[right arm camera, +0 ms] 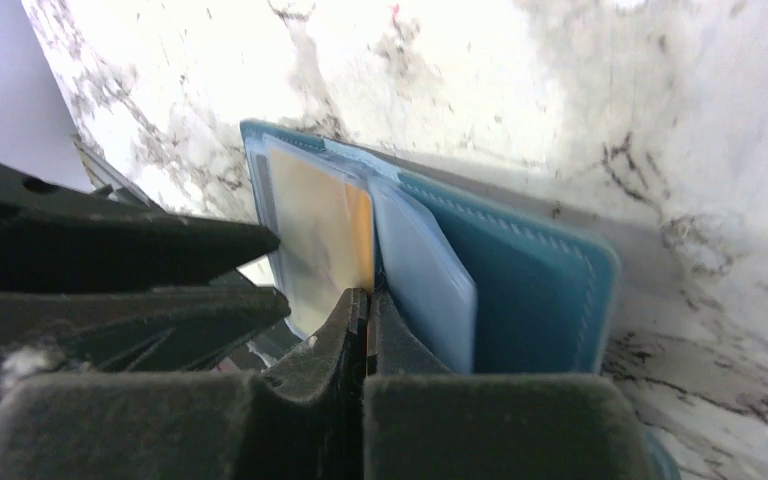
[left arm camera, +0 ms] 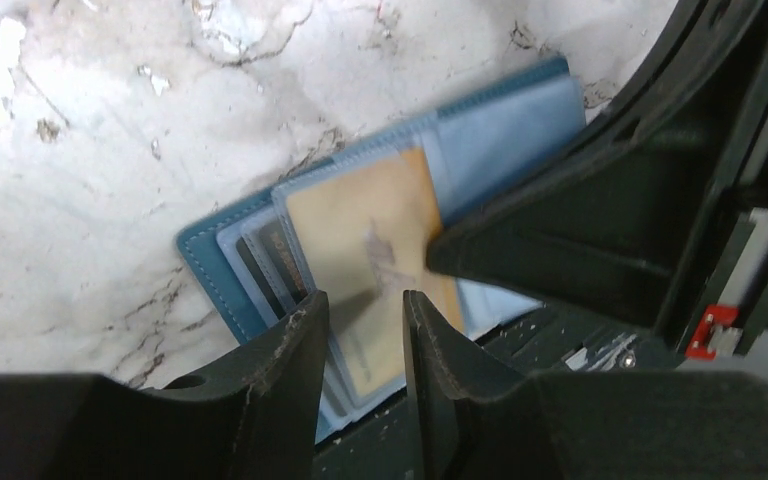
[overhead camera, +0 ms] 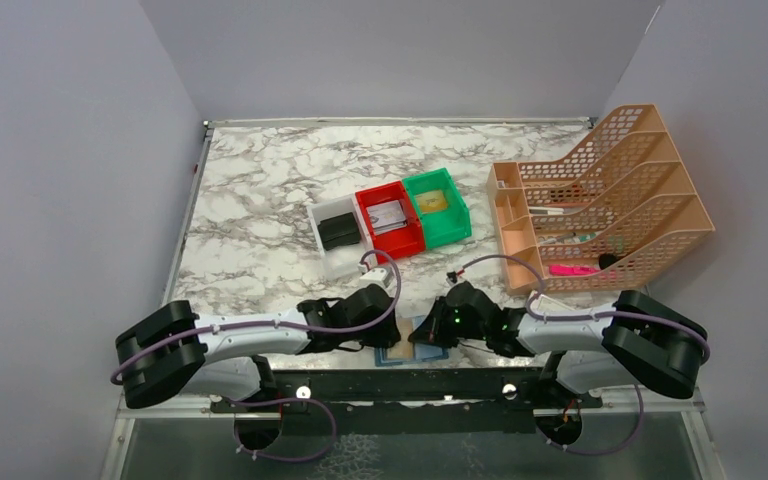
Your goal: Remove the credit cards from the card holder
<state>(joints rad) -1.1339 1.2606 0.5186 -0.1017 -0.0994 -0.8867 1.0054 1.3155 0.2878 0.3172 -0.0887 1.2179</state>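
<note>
Right tool is pressed shut at the orange card, likely to pull it. Left tool, slightly parted, seems to brace the card holder below.

We record a white tabletop with grey marble veining, enclosed by a plain pale grey left wall, rear wall and right wall. A thin metal strip edges its far side. Lighting is even and soft.

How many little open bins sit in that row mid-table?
3: the white bin at the left end, the red bin in the middle, the green bin at the right end, side by side. None looks hidden.
</note>
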